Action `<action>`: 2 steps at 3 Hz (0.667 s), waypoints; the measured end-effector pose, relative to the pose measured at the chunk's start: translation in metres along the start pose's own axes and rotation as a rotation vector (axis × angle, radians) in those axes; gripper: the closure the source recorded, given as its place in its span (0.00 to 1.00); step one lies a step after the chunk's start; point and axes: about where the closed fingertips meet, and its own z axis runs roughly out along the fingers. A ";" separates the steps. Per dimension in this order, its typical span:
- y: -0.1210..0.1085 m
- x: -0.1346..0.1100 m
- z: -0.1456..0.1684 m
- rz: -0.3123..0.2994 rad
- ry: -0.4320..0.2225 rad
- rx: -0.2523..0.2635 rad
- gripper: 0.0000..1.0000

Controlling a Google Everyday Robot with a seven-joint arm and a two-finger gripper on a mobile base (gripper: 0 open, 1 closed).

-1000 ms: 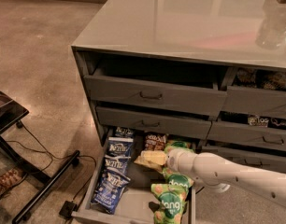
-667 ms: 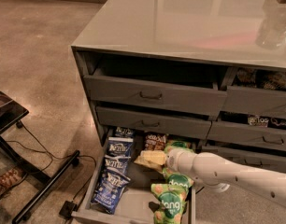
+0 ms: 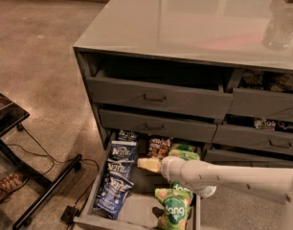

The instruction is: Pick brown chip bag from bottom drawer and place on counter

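The bottom drawer (image 3: 135, 209) is pulled open at the foot of the left stack. The brown chip bag (image 3: 158, 147) lies at its back, between the dark blue Kettle bags (image 3: 118, 170) on the left and the green dang bags (image 3: 174, 208) on the right. My white arm reaches in from the right, low over the drawer. My gripper (image 3: 148, 164) has cream-coloured fingers and sits just in front of the brown bag, above the drawer's middle. The glossy grey counter (image 3: 185, 18) tops the cabinet.
The grey drawers with dark handles (image 3: 155, 98) above stand slightly open. The right-hand drawers (image 3: 268, 80) hold more snacks. A clear object (image 3: 280, 30) sits on the counter at the right. A black stand with cables (image 3: 39, 195) is on the floor at the left.
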 end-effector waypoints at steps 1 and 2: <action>-0.019 0.015 0.036 -0.008 -0.004 0.097 0.00; -0.023 0.004 0.039 -0.015 -0.043 0.130 0.00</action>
